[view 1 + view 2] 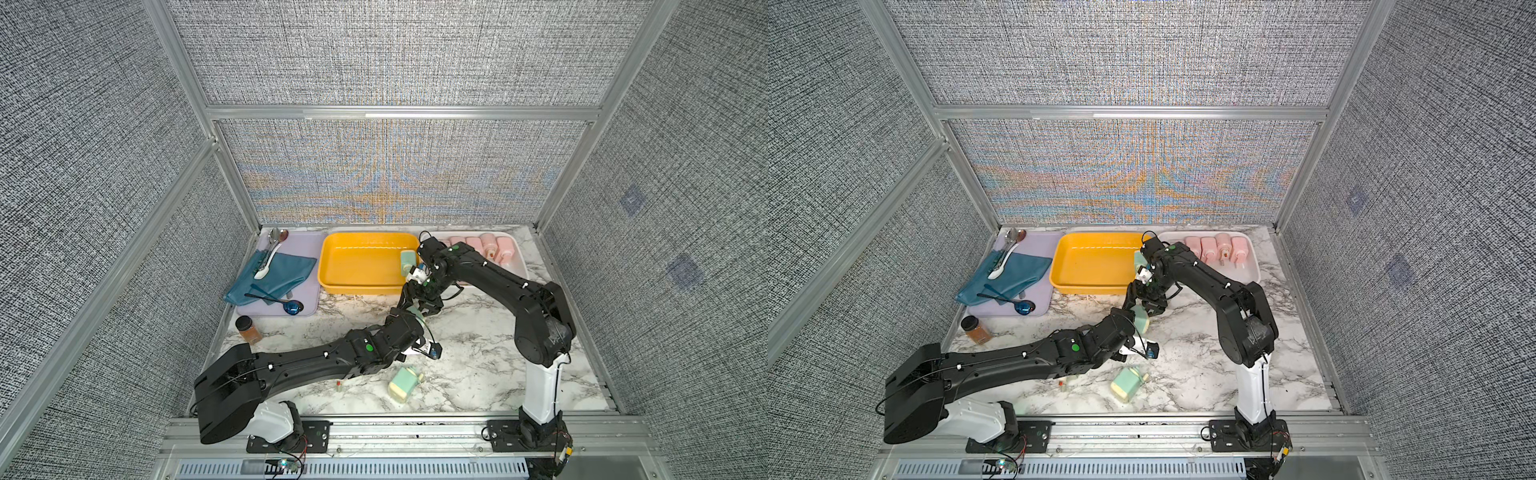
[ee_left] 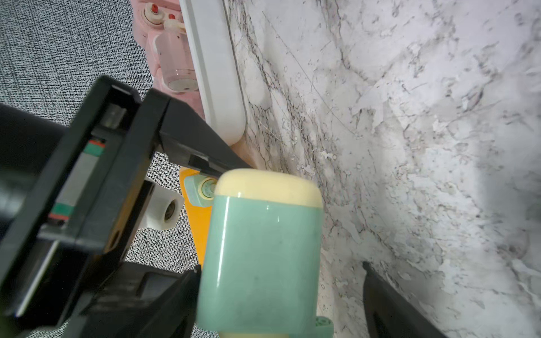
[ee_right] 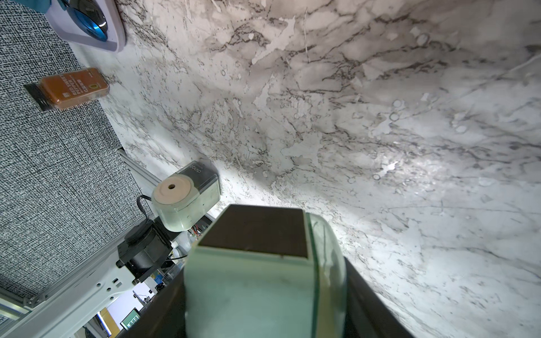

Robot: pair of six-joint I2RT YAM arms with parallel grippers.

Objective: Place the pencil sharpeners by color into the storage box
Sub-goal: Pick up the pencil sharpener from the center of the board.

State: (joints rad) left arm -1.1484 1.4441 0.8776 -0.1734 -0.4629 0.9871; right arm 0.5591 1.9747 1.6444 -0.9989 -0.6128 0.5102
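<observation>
A mint green pencil sharpener (image 2: 263, 248) with cream ends hangs above the marble table's middle (image 1: 1142, 323). My right gripper (image 3: 263, 272) is shut on it from above. My left gripper (image 2: 281, 266) is open around the same block: one finger touches its side and the other finger (image 2: 386, 298) stands clear of it. A yellow storage box (image 1: 332, 270) holds one green sharpener (image 1: 408, 262) at its right end. Several pink sharpeners (image 1: 488, 246) stand in a white box (image 1: 520, 266) behind the right arm. Another green sharpener (image 1: 404, 384) lies near the front.
A loose red-tipped crank piece (image 1: 339, 385) lies on the table beside the left forearm. A brown spice jar (image 1: 248, 329) stands at the left edge. A lilac tray (image 1: 307, 245) at the back left carries a blue cloth and spoons.
</observation>
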